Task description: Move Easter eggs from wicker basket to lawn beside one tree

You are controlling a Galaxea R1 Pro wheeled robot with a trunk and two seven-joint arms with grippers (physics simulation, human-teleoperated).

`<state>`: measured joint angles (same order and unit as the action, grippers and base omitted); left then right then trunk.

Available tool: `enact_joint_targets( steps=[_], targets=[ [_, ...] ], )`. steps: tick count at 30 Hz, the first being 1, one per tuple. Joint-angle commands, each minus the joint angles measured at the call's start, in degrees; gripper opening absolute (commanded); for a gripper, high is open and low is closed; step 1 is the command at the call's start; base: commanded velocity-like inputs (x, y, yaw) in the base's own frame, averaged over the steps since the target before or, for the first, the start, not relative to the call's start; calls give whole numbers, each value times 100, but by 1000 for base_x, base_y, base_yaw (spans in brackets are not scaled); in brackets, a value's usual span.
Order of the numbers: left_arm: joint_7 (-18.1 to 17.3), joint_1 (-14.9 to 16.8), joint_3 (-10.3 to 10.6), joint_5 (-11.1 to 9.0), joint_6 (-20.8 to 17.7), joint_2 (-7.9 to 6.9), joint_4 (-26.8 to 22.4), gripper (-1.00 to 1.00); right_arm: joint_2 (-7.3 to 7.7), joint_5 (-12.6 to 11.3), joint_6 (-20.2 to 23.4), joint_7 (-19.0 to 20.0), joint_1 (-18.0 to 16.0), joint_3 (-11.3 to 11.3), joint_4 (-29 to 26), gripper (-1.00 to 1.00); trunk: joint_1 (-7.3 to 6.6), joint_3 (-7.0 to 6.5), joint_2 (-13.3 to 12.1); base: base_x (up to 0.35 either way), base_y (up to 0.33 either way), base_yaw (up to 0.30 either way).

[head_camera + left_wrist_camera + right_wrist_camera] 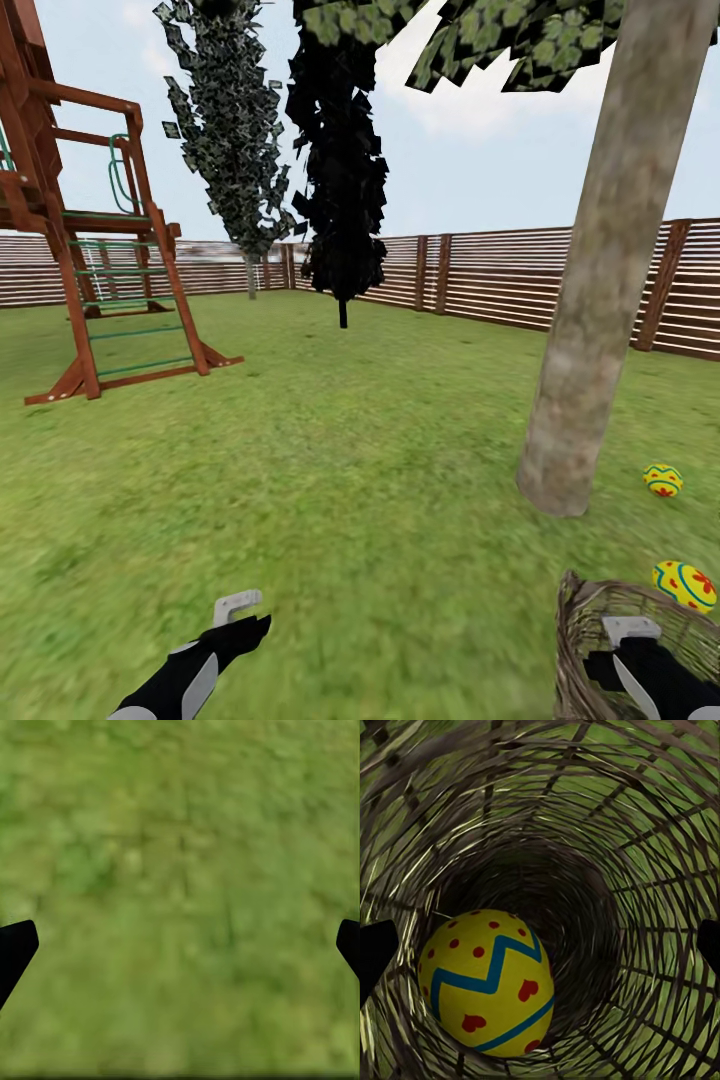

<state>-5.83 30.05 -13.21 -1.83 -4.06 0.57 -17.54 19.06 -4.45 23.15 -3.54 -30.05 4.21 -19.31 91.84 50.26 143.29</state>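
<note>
With its fingers spread wide and empty, the right gripper (540, 945) hangs inside the wicker basket (590, 620) at about five o'clock in the head view, looking down at the last egg in the basket (486, 982), which lies on the woven bottom. At seven o'clock the left gripper (240, 612) hovers over bare lawn (380, 500), fingers likewise apart and holding nothing. Just beyond the basket rim, a second egg (685, 585) rests on the grass; farther out at three o'clock a third egg (663, 480) sits near the tree (600, 300). Risk: the egg sits off-centre between the fingers, so closing could squirt it aside, or a fingertip could snag the weave and tip the basket.
</note>
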Motion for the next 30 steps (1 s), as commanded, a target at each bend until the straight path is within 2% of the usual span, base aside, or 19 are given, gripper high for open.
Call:
enact_joint_targets(
  steps=[1,14,30],
  targets=[
    [-32,1,-42,-19,-43,4,-13,100,4,-50,32,-29,-1,45,-11,100,-2,7,3,0,0,0],
    [-32,1,-44,-19,9,4,-13,100,1,-39,32,-31,-1,54,-11,100,-2,7,3,0,-79,0],
    [-32,1,-43,-19,10,11,119,100,-3,-21,32,-32,-1,67,-11,100,40,362,25,0,0,0]
  ],
)
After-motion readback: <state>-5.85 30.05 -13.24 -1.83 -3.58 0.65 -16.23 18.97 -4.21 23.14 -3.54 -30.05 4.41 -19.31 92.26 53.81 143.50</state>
